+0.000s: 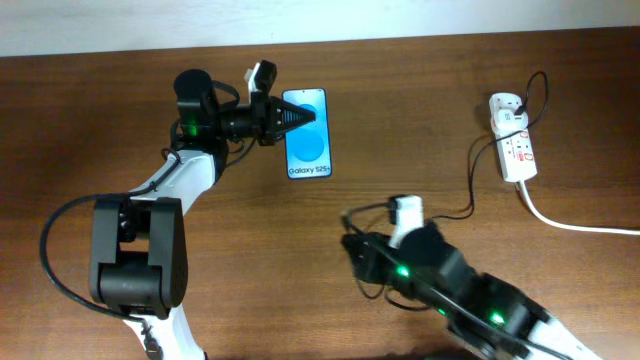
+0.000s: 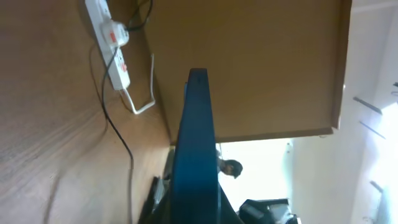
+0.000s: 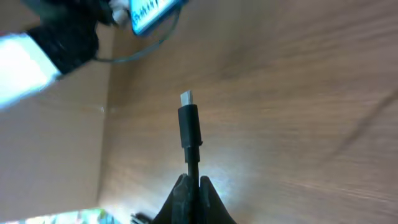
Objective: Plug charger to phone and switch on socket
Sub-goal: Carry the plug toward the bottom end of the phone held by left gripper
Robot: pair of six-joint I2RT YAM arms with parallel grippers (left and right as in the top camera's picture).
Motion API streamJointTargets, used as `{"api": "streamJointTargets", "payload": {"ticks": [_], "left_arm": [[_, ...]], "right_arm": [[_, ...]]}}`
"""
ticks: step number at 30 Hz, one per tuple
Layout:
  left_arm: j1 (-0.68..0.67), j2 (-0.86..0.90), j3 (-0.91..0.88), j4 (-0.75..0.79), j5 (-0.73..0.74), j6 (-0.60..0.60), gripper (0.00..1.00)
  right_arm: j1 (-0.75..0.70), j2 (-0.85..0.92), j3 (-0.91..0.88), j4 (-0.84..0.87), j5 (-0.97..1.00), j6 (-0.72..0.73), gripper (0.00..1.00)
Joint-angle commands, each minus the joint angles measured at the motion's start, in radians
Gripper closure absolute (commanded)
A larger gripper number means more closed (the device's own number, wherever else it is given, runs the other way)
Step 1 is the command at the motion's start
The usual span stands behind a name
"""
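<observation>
The phone [image 1: 309,150] faces up with its blue screen lit, at the back centre of the table. My left gripper [image 1: 302,118] is shut on its left long edge. In the left wrist view the phone [image 2: 196,143] shows edge-on between the jaws [image 2: 194,210]. My right gripper [image 1: 352,244] is near the front centre and shut on the charger cable [image 3: 193,168], just behind its plug. The plug [image 3: 188,121] points toward the phone [image 3: 149,12], well short of it. The charger cable [image 1: 470,185] runs back to the white socket [image 1: 514,138] at the far right.
A thick white cord [image 1: 575,224] trails from the socket to the right edge. The socket [image 2: 112,43] and the thin black cable [image 2: 121,140] also show in the left wrist view. Bare brown wood lies between phone and plug. The table's far edge is just behind the phone.
</observation>
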Motion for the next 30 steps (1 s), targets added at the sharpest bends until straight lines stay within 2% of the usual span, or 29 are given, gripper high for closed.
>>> {"api": "streamJointTargets", "payload": {"ticks": [1,6,8,11,21,30], "left_arm": [[-0.019,-0.004,0.014,0.045,-0.070,-0.044,1.00],[-0.074,-0.004,0.014,0.170,-0.110,-0.143,1.00],[-0.076,-0.004,0.014,0.286,-0.109,-0.234,1.00],[-0.062,-0.004,0.014,0.428,-0.105,-0.319,1.00],[-0.017,-0.004,0.014,0.399,-0.026,-0.319,1.00],[-0.020,-0.004,0.014,0.375,-0.023,-0.319,1.00]], "right_arm": [[-0.004,-0.045,-0.042,0.081,0.103,0.032,0.96],[-0.005,0.137,-0.087,0.399,0.015,0.031,0.96],[-0.008,0.209,-0.087,0.459,0.000,0.031,0.96],[-0.008,0.223,-0.087,0.504,0.006,0.004,0.96],[-0.008,0.194,-0.085,0.512,0.030,-0.161,0.96],[-0.008,0.195,-0.085,0.528,0.082,-0.160,0.96]]}}
